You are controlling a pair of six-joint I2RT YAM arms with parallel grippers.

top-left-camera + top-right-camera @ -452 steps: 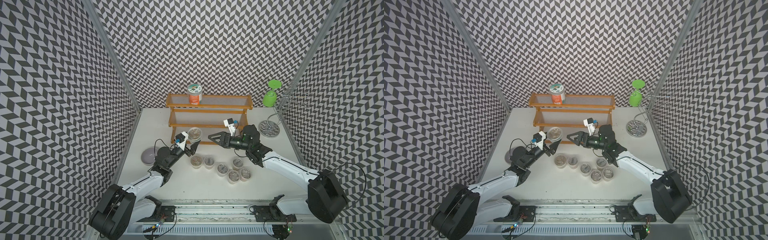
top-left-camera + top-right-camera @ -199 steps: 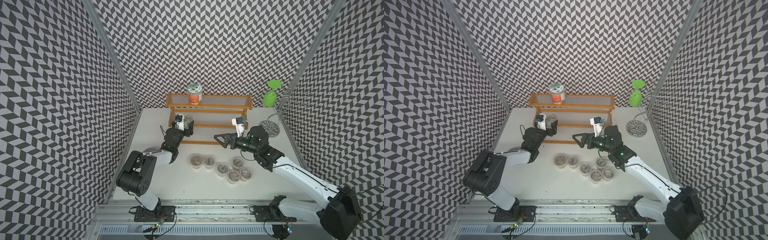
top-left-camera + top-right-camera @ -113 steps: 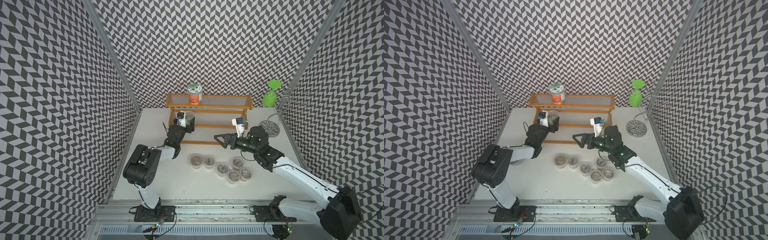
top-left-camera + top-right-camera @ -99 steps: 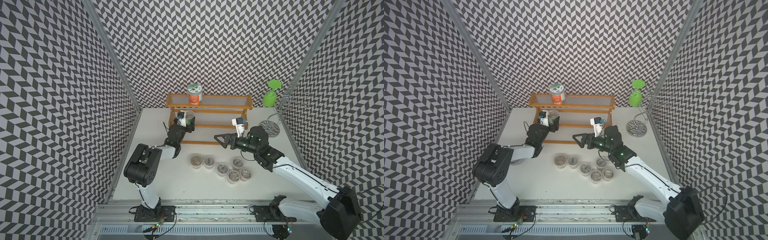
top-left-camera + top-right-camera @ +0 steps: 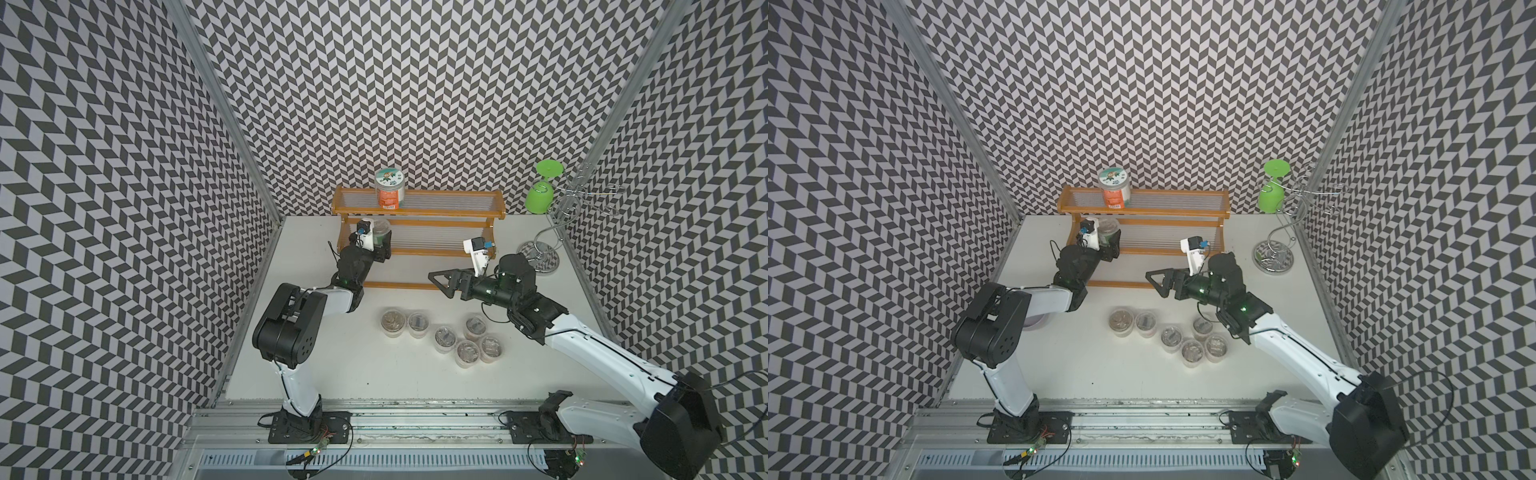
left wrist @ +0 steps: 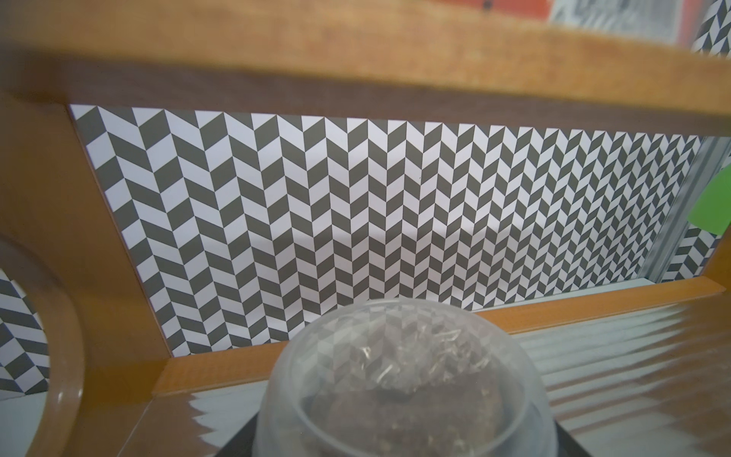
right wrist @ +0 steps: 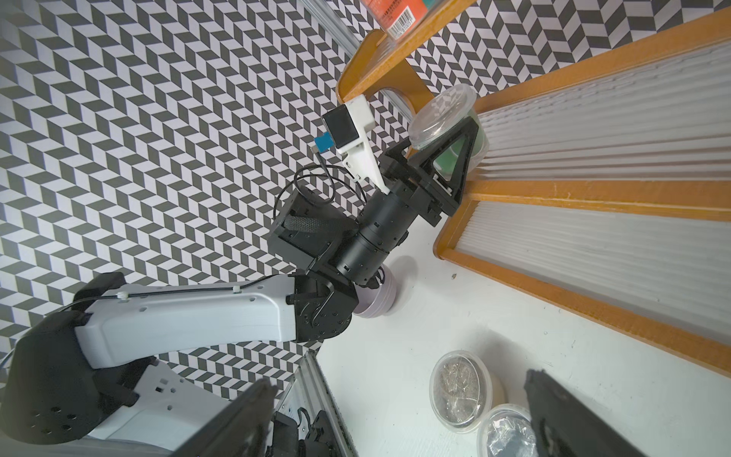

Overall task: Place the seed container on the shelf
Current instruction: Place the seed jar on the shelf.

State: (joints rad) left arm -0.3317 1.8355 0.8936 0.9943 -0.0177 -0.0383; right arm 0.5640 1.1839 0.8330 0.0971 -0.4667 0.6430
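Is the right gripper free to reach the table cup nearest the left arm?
Probably yes: right gripper open and empty, nothing between it and that cup; left gripper is at the shelf.

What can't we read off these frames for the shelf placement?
Seed container base: cut off by the frame's bottom edge in the left wrist view, covered by the left gripper in the right wrist view and both top views. Seated on the shelf or not: unclear.
Grip contact: hidden behind the container in the left wrist view, behind the fingers themselves in the others.
Orange jar label: too small in top views.
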